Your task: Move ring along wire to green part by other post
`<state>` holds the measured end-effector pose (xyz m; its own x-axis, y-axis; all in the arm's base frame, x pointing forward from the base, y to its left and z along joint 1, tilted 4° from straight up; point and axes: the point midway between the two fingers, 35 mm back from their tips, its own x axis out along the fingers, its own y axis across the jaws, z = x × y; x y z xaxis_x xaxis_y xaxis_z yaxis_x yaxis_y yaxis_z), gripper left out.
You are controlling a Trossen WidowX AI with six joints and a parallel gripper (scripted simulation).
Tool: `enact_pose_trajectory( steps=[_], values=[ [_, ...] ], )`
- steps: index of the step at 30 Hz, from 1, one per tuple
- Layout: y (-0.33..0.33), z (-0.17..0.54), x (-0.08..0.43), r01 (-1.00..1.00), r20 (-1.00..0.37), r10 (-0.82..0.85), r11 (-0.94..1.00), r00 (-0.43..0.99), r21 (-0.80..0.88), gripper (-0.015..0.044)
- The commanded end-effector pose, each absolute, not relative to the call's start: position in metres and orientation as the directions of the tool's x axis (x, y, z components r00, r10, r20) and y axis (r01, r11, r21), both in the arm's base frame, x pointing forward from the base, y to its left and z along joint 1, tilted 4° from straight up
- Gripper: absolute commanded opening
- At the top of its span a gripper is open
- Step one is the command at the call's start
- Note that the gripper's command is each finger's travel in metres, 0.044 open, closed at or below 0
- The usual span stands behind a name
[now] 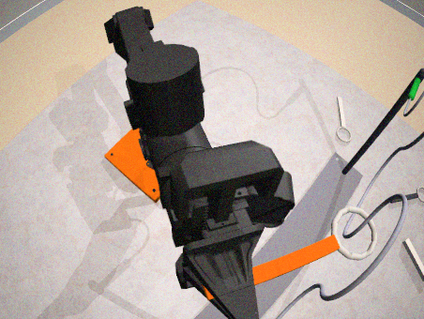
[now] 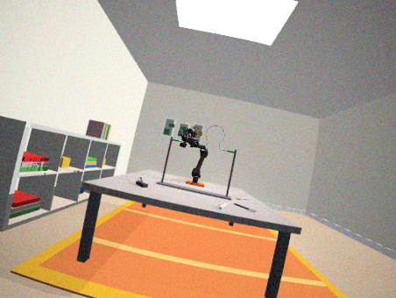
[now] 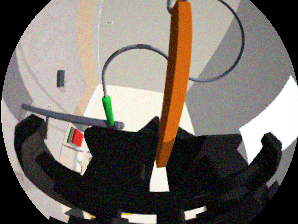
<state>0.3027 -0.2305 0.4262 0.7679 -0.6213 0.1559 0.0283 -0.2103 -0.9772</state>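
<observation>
My gripper (image 1: 234,286) (image 3: 158,119) is shut on the orange handle (image 1: 295,264) (image 3: 176,80), which slants up out of the fingers. The pale ring (image 1: 357,256) at its far end surrounds a bend of the grey wire (image 1: 404,208) (image 2: 215,126) (image 3: 140,46) in the top view; whether they touch is unclear. In the wrist view the ring is mostly cut off at the top. One green part (image 3: 107,111) stands beside a post (image 3: 70,118), left of the handle. The exterior view shows green parts at the left post (image 2: 167,159) and right post (image 2: 231,173).
In the top view a loose white ring-ended stick (image 1: 341,113) and a white bar (image 1: 414,258) lie on the table. A dark post (image 1: 385,124) rises at the right. A small dark object (image 2: 141,182) lies near the table's left end. Shelves (image 2: 57,171) stand to the left of the table.
</observation>
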Motion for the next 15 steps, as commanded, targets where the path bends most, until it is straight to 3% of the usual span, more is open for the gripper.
enact_pose_trajectory(
  steps=[1,15],
  values=[
    [-0.232,0.412,0.301,0.041,0.114,-0.638,-0.129,0.761,-0.991,-0.015],
    [-0.226,0.361,0.299,0.104,-0.061,-0.661,0.208,0.748,-0.973,-0.015]
  ],
)
